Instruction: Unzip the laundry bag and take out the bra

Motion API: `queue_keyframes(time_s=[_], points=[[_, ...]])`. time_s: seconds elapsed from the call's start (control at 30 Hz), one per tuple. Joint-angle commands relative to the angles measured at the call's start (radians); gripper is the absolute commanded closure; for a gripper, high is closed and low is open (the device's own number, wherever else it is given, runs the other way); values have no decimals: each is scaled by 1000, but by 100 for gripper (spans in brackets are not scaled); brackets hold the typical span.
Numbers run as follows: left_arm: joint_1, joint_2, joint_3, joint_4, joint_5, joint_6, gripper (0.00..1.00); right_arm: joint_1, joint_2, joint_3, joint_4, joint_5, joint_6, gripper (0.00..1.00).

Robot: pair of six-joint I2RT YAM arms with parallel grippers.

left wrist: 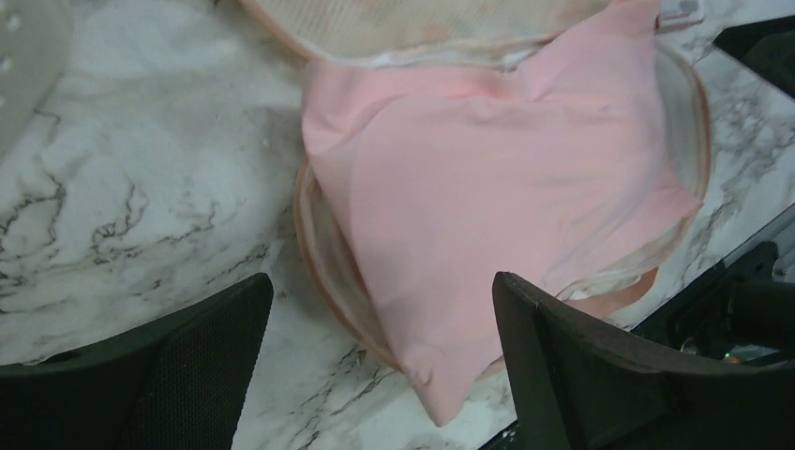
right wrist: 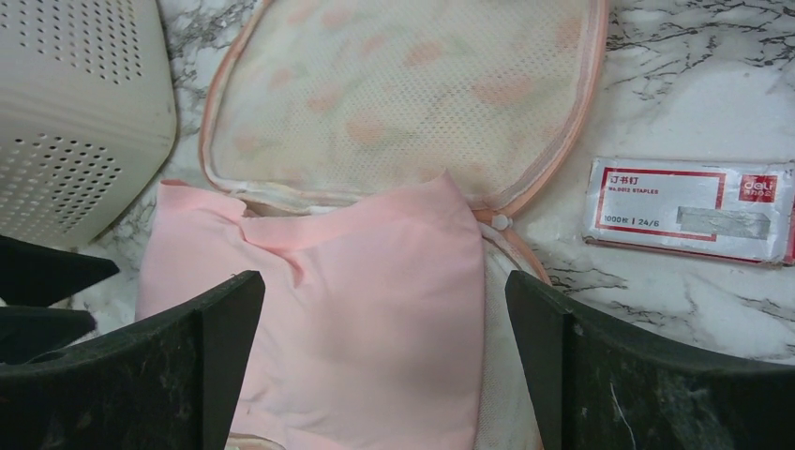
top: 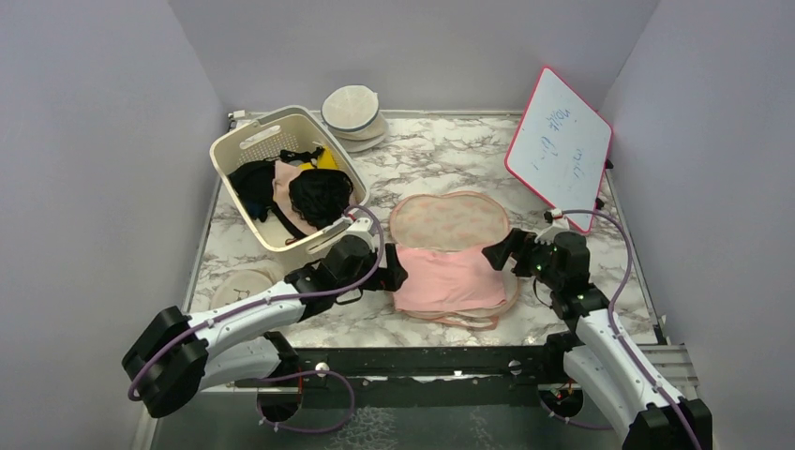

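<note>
The peach laundry bag (top: 450, 220) lies open at mid-table, its lid flipped back to show the mesh lining (right wrist: 412, 84). The pale pink bra (top: 448, 277) lies in the bag's lower half, spilling over its left rim (left wrist: 328, 244). It also shows in the left wrist view (left wrist: 487, 197) and the right wrist view (right wrist: 356, 300). My left gripper (top: 394, 272) is open at the bra's left edge, its jaws either side of the bra's corner (left wrist: 436, 389). My right gripper (top: 499, 251) is open just right of the bag, over the bra's right side.
A cream slotted basket (top: 246, 155) with black garments stands at back left. Cream round cases sit behind it (top: 352, 111) and at front left (top: 239, 281). A pink-framed whiteboard (top: 561, 145) leans at back right. A staples box (right wrist: 689, 208) lies right of the bag.
</note>
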Motion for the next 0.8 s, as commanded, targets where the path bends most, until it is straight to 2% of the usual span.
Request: queue_keyframes(time_s=[0.0, 0.13, 0.2, 0.27, 0.37, 0.67, 0.77], points=[[8, 27, -51, 104, 117, -82, 24, -4, -50, -30, 67, -52, -28, 1], [8, 50, -54, 110, 96, -84, 38, -4, -42, -33, 75, -60, -27, 2], [4, 78, -44, 112, 94, -86, 53, -4, -26, -28, 76, -62, -27, 3], [-18, 103, -19, 104, 63, -70, 61, -5, -8, -23, 73, -63, -25, 3], [-60, 123, 3, 88, -17, -66, 62, -4, 3, -22, 76, -69, -25, 4], [-68, 200, 4, 117, -35, -112, 64, -4, -4, -29, 83, -73, -26, 5], [-72, 191, -19, 127, -47, -135, 57, -4, -4, -29, 84, -75, -26, 5]])
